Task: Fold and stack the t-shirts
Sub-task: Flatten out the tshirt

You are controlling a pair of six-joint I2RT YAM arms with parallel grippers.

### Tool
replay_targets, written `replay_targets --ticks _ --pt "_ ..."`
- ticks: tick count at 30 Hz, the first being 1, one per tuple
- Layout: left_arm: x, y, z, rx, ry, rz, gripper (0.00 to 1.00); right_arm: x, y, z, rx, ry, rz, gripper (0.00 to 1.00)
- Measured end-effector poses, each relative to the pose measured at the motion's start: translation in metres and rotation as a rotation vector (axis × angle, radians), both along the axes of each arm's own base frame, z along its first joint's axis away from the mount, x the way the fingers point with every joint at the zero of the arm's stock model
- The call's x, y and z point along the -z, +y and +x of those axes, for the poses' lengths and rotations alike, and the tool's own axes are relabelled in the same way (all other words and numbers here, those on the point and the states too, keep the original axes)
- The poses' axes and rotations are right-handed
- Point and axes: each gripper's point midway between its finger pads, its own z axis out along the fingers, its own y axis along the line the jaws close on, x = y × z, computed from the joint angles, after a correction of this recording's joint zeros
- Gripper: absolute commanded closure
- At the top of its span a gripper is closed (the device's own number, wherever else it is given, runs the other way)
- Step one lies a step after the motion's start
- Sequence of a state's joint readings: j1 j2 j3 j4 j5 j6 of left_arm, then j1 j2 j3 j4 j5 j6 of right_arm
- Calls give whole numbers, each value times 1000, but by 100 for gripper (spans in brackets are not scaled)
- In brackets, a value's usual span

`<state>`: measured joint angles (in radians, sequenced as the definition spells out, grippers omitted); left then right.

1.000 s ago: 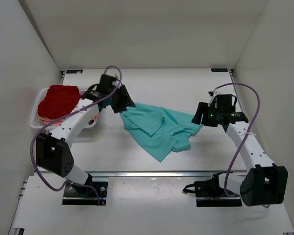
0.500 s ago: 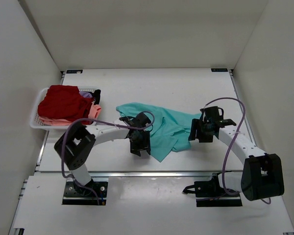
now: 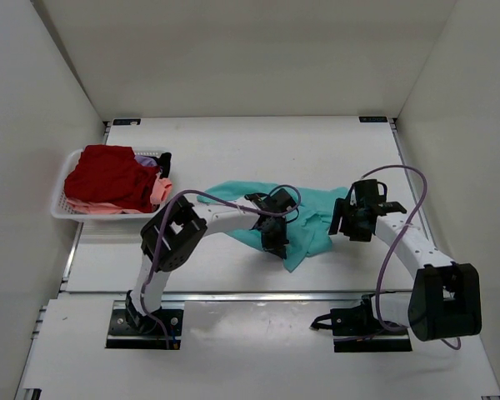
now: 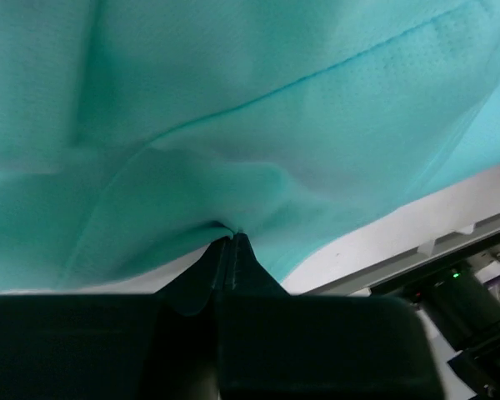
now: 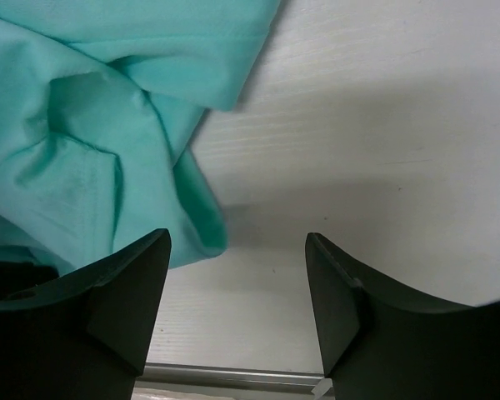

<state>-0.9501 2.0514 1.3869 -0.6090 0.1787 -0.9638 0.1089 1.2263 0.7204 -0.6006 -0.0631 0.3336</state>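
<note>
A teal t-shirt [image 3: 312, 218] lies crumpled at the table's centre. My left gripper [image 3: 275, 239] sits at its near edge and is shut on a fold of the teal cloth [image 4: 233, 108], with the jaws pressed together at the pinch [image 4: 232, 239]. My right gripper [image 3: 348, 221] hovers at the shirt's right edge. In the right wrist view it [image 5: 237, 243] stands open over bare table, and the teal t-shirt [image 5: 83, 150] ends just beside its left finger [image 5: 137, 283]. A dark red t-shirt [image 3: 108, 175] and a pink one [image 3: 160, 192] sit in the basket.
The white mesh basket [image 3: 65, 207] stands at the left edge of the table. Enclosure walls rise on the left, back and right. A metal rail [image 3: 233, 294] runs along the table's near edge, just below the shirt's near corner.
The left arm swung from the basket side to the shirt's near edge and closed on the cloth, dragging it slightly right. The right gripper dropped to the shirt's right edge.
</note>
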Motion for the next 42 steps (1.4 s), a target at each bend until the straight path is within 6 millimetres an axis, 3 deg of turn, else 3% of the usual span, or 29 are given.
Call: replay_targets --ticks 4,7,9,12,16,18,20,26,33,38,42 --pt "-1 4 -3 14 12 -24 100 -3 -3 13 26 -1 1 36" --pt "-4 37 1 -5 8 29 100 -4 -4 30 49 -7 12 40" --pt "-16 66 16 -43 -5 64 100 -4 -2 42 64 -9 36 44" --pt "-61 97 50 -119 -66 47 100 -5 4 55 71 -12 77 50" --pt "-156 112 105 -206 -256 -90 100 -9 24 57 7 -30 112 52" --pt "-192 120 113 -233 -330 -147 100 -12 35 54 -31 -45 138 51" --pt "-212 129 108 -246 -363 -174 100 -12 45 43 -67 -51 168 51" --pt "-223 156 94 -287 -360 -132 100 2 46 18 -41 10 195 53" --pt "-236 218 94 -417 -366 -56 100 11 61 16 6 72 229 49" --pt "-255 228 73 -411 -398 -72 100 22 87 12 17 148 282 48" --pt "-262 235 67 -409 -417 -72 100 25 108 11 22 180 347 51"
